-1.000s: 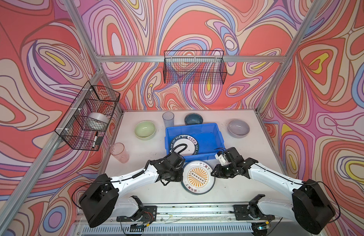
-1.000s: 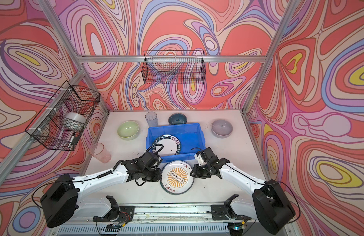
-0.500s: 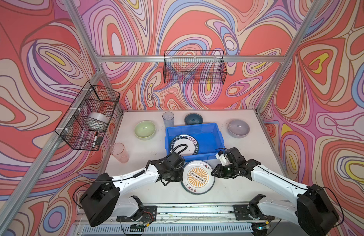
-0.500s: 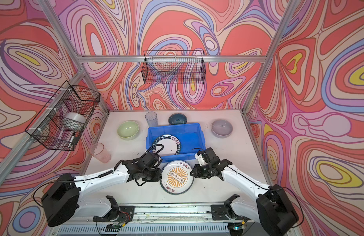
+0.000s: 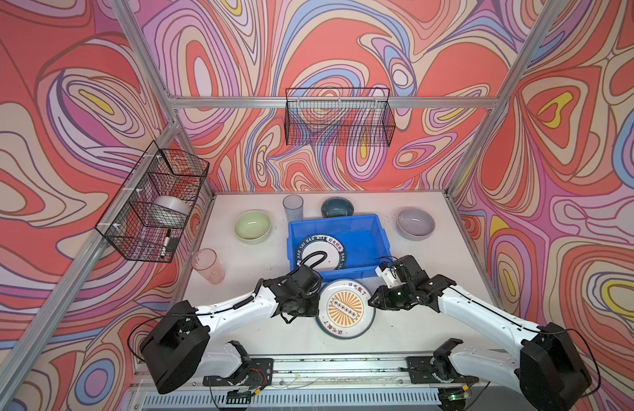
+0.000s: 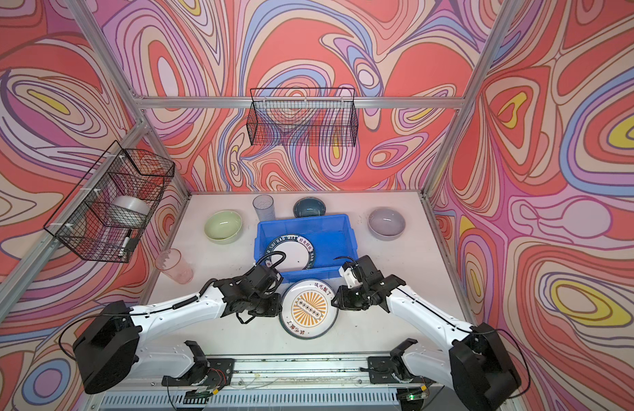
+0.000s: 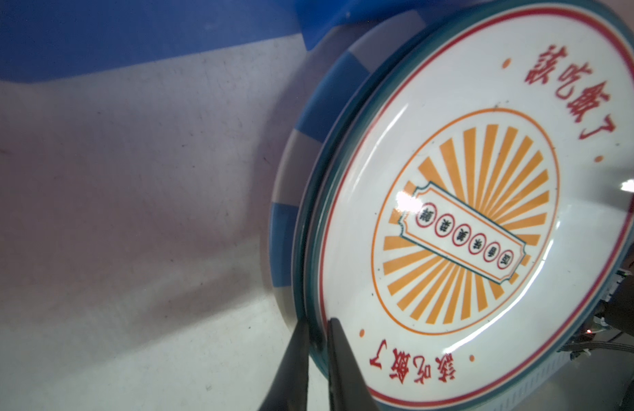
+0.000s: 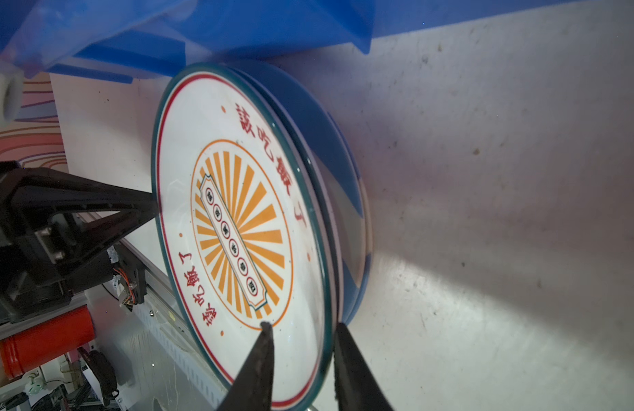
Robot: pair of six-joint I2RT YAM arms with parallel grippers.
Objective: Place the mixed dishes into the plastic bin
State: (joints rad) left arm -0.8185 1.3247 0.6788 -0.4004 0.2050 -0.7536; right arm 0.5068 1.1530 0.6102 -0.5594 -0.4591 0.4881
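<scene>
An orange sunburst plate (image 5: pixel 345 307) (image 6: pixel 308 309) lies on a blue-white striped plate (image 7: pixel 285 245) just in front of the blue plastic bin (image 5: pixel 333 217). A dark-rimmed plate (image 5: pixel 329 254) lies inside the bin. My left gripper (image 5: pixel 317 307) (image 7: pixel 317 322) is shut on the orange plate's left rim, which stands slightly off the striped plate. My right gripper (image 5: pixel 371 302) (image 8: pixel 301 325) is open and straddles the right rim. One of its fingers is over the plate's face, the other at the rim's underside above the striped plate (image 8: pixel 329 149).
On the table behind and beside the bin stand a pale green bowl (image 5: pixel 252 226), a clear tumbler (image 5: pixel 293 207), a dark blue bowl (image 5: pixel 337 207), a lavender bowl (image 5: pixel 415 223) and a pink tumbler (image 5: pixel 207 265). Wire baskets (image 5: pixel 338 117) (image 5: pixel 155 203) hang on the walls.
</scene>
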